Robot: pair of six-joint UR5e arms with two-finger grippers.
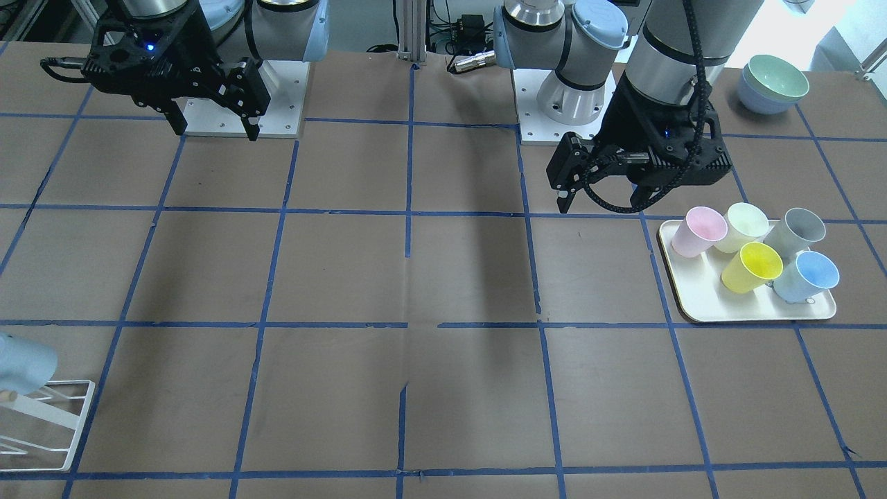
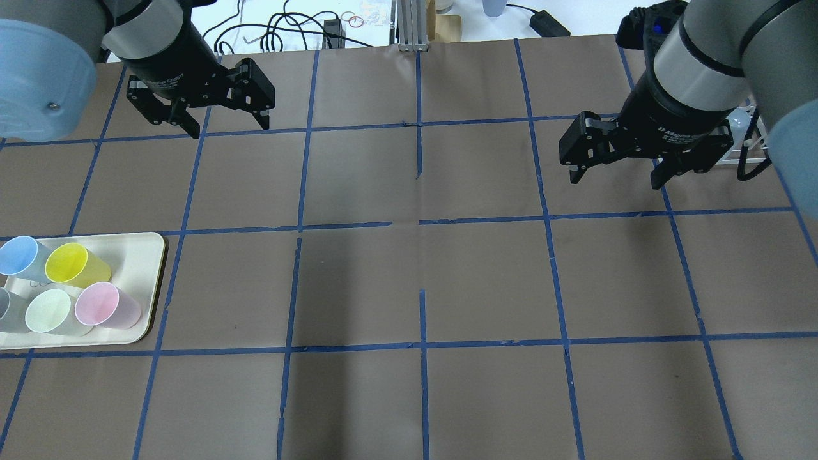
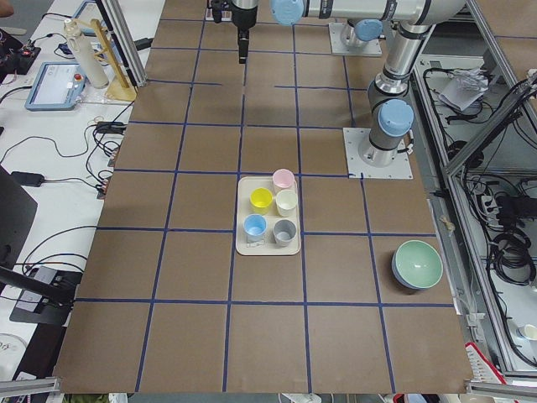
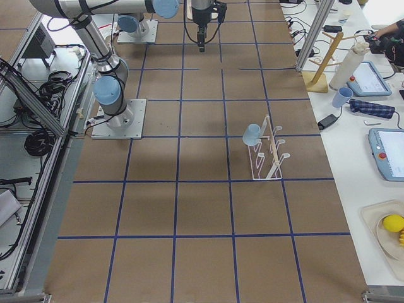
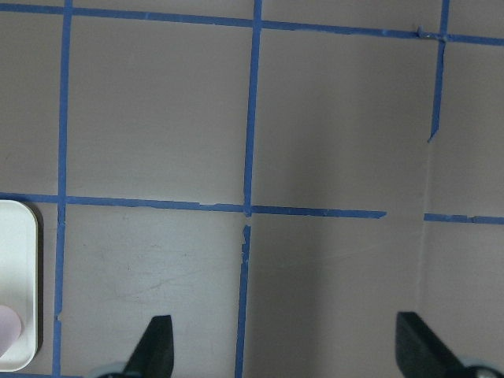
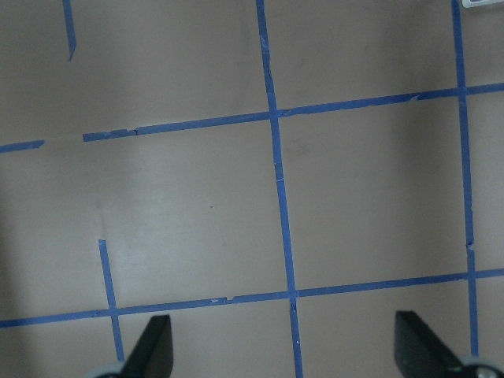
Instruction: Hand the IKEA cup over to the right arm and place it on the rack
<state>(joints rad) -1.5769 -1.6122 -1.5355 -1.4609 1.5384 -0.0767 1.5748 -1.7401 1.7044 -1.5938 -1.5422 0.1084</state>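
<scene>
One pale blue cup [image 1: 807, 276] lies on the cream tray [image 1: 693, 298] with yellow, pink, pale green and grey cups; it also shows in the overhead view [image 2: 19, 255]. A second pale blue cup [image 4: 252, 134] sits on a prong of the white wire rack [image 4: 268, 151], seen at the front view's lower left edge [image 1: 21, 364]. My left gripper [image 2: 230, 128] is open and empty above bare table, away from the tray. My right gripper [image 2: 616, 181] is open and empty, away from the rack [image 2: 744, 150]. Both wrist views show only table between open fingers.
Stacked green and blue bowls [image 1: 773, 83] stand near the left arm's base. The tray's corner [image 5: 20, 283] shows in the left wrist view. Blue tape lines grid the brown table. Benches with gear flank the table ends in the side views.
</scene>
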